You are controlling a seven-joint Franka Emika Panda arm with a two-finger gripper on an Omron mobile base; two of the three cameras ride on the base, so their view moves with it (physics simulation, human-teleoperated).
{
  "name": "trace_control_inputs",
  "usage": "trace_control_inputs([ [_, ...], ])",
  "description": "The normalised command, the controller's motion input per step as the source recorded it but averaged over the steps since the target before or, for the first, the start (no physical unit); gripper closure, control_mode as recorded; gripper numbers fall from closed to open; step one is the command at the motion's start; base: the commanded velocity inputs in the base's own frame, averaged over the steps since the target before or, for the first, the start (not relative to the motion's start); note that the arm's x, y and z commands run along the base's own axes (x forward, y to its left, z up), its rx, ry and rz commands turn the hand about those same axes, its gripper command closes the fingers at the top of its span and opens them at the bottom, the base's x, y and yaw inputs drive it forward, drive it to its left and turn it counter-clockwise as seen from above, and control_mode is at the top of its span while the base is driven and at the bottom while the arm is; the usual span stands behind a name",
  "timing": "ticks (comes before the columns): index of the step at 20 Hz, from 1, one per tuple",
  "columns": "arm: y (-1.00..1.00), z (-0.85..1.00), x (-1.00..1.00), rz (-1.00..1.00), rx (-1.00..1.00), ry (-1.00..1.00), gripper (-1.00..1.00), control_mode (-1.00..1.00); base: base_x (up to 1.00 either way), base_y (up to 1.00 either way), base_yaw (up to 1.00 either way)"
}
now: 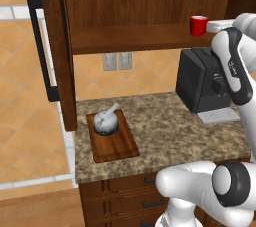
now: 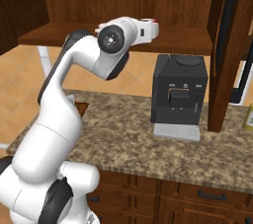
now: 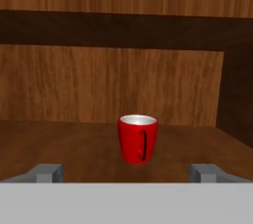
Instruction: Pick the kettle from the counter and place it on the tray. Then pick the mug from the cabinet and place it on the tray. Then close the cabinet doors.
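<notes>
The wide-open end effector point(image 3: 126, 172) faces the small red cylindrical mug point(image 3: 138, 138) upright on the wooden cabinet shelf point(image 3: 59, 144); silvery kettle point(image 1: 106, 120) sits on the reddish-brown tray point(image 1: 114, 143).

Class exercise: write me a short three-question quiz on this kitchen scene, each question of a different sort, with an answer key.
1. True or false: the kettle sits on the tray.
2. Where is the mug? A) cabinet shelf B) counter C) tray
3. Fill in: the gripper faces the mug with its jaws ____.

Key: 1 true; 2 A, upright on the shelf; 3 open, either side of the mug, not yet touching it.
</notes>
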Motion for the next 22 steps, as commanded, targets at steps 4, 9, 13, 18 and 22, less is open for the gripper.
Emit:
trace_control_inputs([
  [4, -0.13, -0.02, 0.22, 0.01, 0.00, 0.01, -1.00, -1.00, 0.00, 0.00, 0.00],
  [9, -0.11, -0.07, 0.20, 0.01, 0.00, 0.01, -1.00, -1.00, 0.00, 0.00, 0.00],
  [13, -0.07, -0.14, 0.18, 0.00, 0.00, 0.01, -1.00, -1.00, 0.00, 0.00, 0.00],
  [18, -0.06, -0.09, 0.17, 0.00, 0.00, 0.01, -1.00, -1.00, 0.00, 0.00, 0.00],
  [22, -0.03, -0.04, 0.18, 0.00, 0.00, 0.00, -1.00, -1.00, 0.00, 0.00, 0.00],
])
